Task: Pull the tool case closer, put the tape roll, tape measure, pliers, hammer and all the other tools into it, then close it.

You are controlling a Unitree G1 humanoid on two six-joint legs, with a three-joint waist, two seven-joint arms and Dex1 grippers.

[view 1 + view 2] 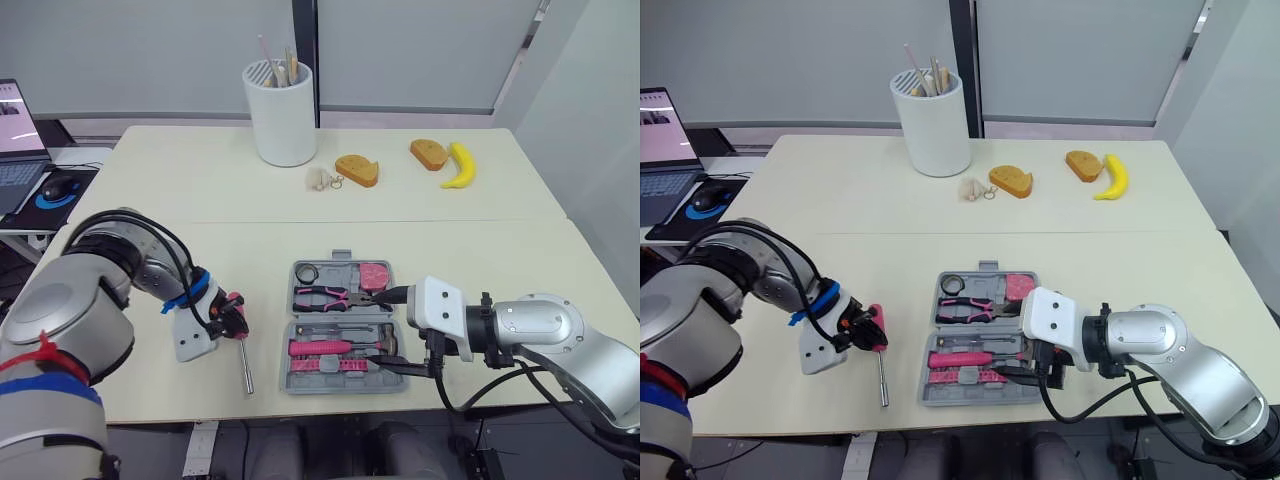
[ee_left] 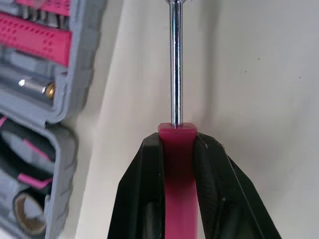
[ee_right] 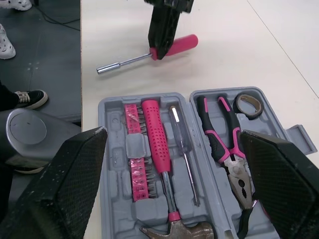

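Tool case [image 1: 340,317] open; left gripper [image 2: 178,144] clamps pink screwdriver [image 2: 175,59] handle; right gripper [image 3: 174,184] spread wide.

The tool case [image 1: 345,387] is matt plastic, driver shaft [image 2: 175,59] glossy metal (handle [image 2: 178,164] smooth plastic).

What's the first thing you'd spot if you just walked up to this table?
The open grey tool case sits front and centre with pink tools in it, and the right gripper is open at its right side. Just left of the case, the left gripper pinches the pink handle of a metal driver. Far back on the right lies a yellow banana.
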